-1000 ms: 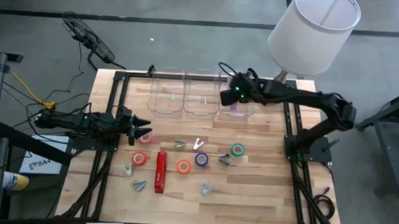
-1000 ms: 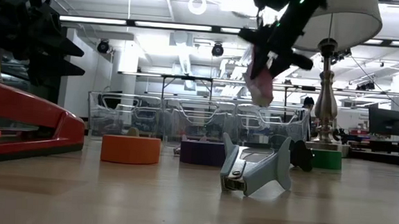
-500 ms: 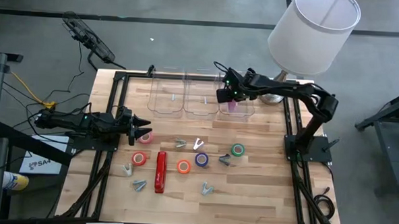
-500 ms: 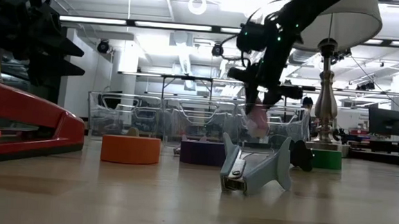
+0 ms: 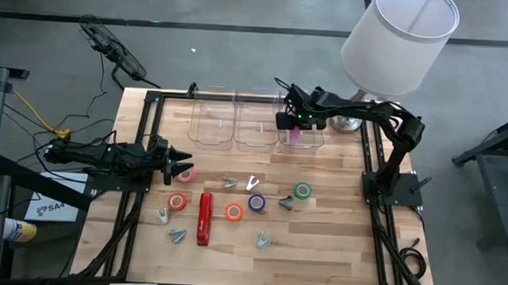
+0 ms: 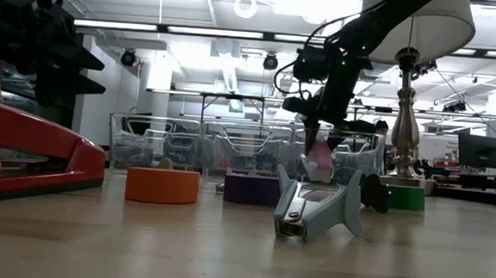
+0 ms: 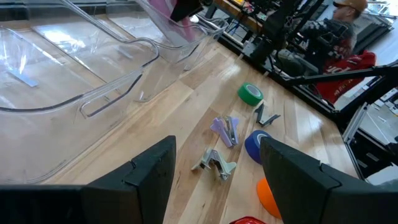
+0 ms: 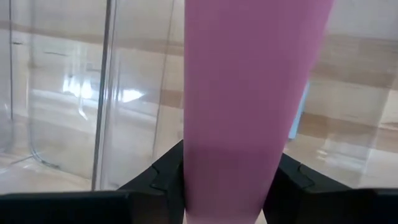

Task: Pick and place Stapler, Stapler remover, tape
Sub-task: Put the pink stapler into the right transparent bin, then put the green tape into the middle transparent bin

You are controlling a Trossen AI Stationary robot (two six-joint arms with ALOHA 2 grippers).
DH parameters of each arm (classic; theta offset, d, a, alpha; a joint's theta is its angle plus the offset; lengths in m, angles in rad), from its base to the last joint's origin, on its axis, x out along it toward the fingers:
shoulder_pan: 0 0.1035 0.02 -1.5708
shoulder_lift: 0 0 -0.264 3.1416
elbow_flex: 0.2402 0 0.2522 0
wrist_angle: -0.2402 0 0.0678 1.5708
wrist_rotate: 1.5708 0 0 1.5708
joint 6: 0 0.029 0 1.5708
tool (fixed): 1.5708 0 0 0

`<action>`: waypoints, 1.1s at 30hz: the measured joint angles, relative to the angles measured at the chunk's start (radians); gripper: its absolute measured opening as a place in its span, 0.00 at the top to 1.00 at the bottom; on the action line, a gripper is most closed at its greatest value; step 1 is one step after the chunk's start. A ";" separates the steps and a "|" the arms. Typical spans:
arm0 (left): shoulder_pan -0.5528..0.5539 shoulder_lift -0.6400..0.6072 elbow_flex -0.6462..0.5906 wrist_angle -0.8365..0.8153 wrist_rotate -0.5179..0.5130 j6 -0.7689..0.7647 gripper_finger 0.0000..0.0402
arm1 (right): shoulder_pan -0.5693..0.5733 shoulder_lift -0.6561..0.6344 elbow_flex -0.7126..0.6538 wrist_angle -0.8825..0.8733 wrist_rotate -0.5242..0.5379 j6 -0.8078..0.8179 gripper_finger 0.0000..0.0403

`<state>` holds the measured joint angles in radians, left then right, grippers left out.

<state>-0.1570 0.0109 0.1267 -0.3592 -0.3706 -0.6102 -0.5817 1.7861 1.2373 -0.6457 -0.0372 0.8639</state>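
Note:
My right gripper (image 5: 292, 127) is shut on a pink stapler and hangs it inside the rightmost of three clear bins (image 5: 303, 138) at the table's far side. The pink stapler (image 6: 320, 157) is at bin-wall height in the low view. The red stapler (image 5: 204, 218) lies flat near the table's front. Red (image 5: 177, 202), orange (image 5: 234, 212), blue (image 5: 256, 203) and green (image 5: 302, 192) tape rolls lie flat around it. Small metal staple removers (image 5: 229, 183) are scattered among them. At the table's left edge my left gripper (image 5: 181, 164) stands open, holding nothing. My right gripper pinches the pink stapler between its two fingers (image 8: 155, 180), one on each side of the stapler's body (image 8: 205, 168). The fingers come from above, slanting steeply down. The stapler hangs below them inside the bin; whether it touches the bin's floor I cannot tell.
A lamp with a white shade (image 5: 400, 37) stands at the far right corner, beside the right arm. The middle bin (image 5: 256, 125) and left bin (image 5: 214, 123) each show only a small pale-blue strip on the bottom. A pinkish roll (image 5: 186, 175) lies just in front of my left gripper.
My right gripper has come down with the pink stapler, from above the bins into the rightmost bin, and has tipped to point more steeply down. The stapler stays between the fingers.

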 joint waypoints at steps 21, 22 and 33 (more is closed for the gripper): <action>0.000 0.000 0.000 0.000 0.000 0.000 0.43 | -0.007 -0.003 0.000 0.029 -0.049 -0.014 0.52; 0.000 0.000 0.000 0.000 0.000 0.000 0.43 | -0.008 -0.006 0.000 0.031 -0.046 -0.011 0.51; 0.000 0.000 0.000 0.000 0.000 0.000 0.43 | 0.014 -0.132 0.000 0.029 0.009 -0.016 0.48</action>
<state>-0.1572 0.0113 0.1265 -0.3592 -0.3706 -0.6102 -0.5677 1.6544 1.2377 -0.6165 -0.0283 0.8478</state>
